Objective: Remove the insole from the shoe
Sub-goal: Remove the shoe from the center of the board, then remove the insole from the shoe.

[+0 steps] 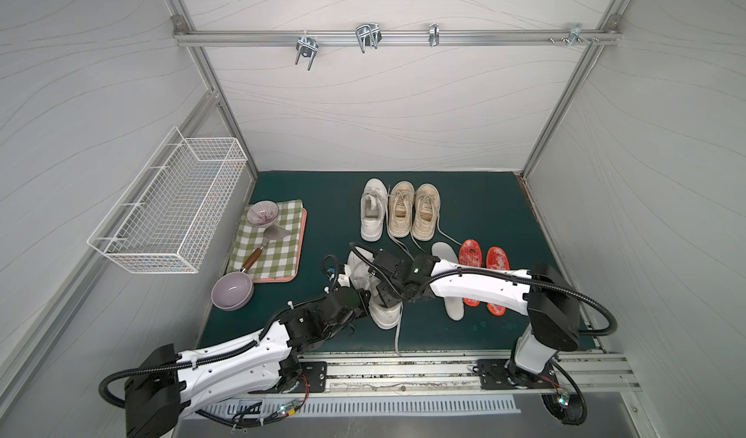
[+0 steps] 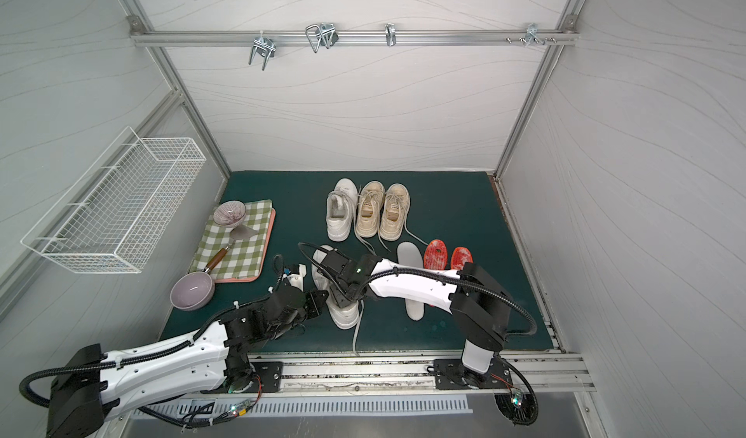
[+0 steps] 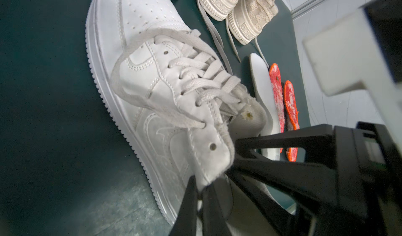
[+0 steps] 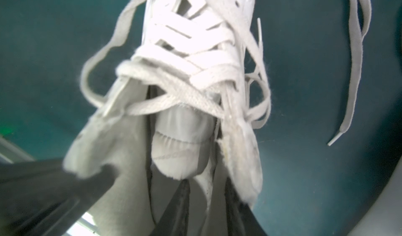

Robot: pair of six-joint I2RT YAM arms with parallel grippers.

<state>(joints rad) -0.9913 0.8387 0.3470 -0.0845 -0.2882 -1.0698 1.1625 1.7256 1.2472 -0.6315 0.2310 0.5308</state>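
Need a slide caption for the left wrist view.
Left gripper pinches the collar of the white sneaker while right gripper reaches into its opening.

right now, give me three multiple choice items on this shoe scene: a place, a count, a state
1. Where does the loose white insole lie?
A. in the wire basket
B. on the mat between the near white sneaker and the orange insoles
C. on the checked cloth

2. How many shoes stand in the back row?
A. two
B. three
C. five

3. The left end effector is
A. open above the mat
B. holding the spatula
C. shut on the sneaker's collar

Answers: 1 B, both top views show it between them; 2 B, one white and two beige; 3 C, the left wrist view shows it pinching the collar.
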